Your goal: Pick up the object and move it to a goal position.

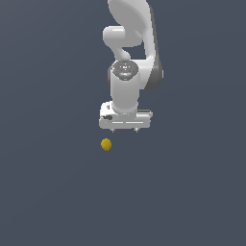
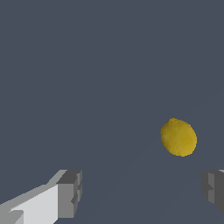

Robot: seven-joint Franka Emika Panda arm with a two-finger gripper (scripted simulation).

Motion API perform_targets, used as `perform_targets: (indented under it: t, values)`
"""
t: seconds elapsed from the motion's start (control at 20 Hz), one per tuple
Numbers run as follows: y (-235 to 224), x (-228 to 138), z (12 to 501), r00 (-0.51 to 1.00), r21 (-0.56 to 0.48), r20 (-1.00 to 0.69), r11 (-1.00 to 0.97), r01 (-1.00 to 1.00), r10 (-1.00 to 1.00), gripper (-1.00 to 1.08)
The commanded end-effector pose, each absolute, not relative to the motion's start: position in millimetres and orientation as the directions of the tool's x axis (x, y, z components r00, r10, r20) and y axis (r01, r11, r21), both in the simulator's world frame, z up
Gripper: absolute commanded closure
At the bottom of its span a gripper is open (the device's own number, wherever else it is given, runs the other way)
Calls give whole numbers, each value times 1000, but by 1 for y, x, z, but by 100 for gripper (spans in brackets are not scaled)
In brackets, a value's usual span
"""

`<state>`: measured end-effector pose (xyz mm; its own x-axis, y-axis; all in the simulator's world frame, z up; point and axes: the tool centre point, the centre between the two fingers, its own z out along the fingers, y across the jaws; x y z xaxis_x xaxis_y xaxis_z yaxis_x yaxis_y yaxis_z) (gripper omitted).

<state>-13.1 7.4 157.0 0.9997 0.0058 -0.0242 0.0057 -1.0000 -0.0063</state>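
Observation:
The object is a tiny mustard-yellow, slightly egg-shaped ball [image 1: 106,144] lying on the plain dark grey surface. The white gripper [image 1: 124,129] hangs just above it and a little toward the exterior view's right, not touching it. Its two fingers are spread wide apart and hold nothing. In the wrist view the ball [image 2: 178,138] lies ahead of the open gripper [image 2: 142,192], closer to one grey fingertip [image 2: 213,188] than to the other [image 2: 70,192], and outside the gap between them.
The white arm [image 1: 132,48] rises from the gripper toward the top of the exterior view. The dark grey surface [image 1: 57,192] fills both views with no other thing on it.

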Motion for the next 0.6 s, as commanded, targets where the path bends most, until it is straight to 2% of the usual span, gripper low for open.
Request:
perform_targets:
  t: [0.0, 0.55]
  values:
    - [7, -13, 157, 1000, -6, -24, -1000, 6, 6, -92]
    - [4, -11, 174, 1000, -30, -12, -999, -18, -18, -92]
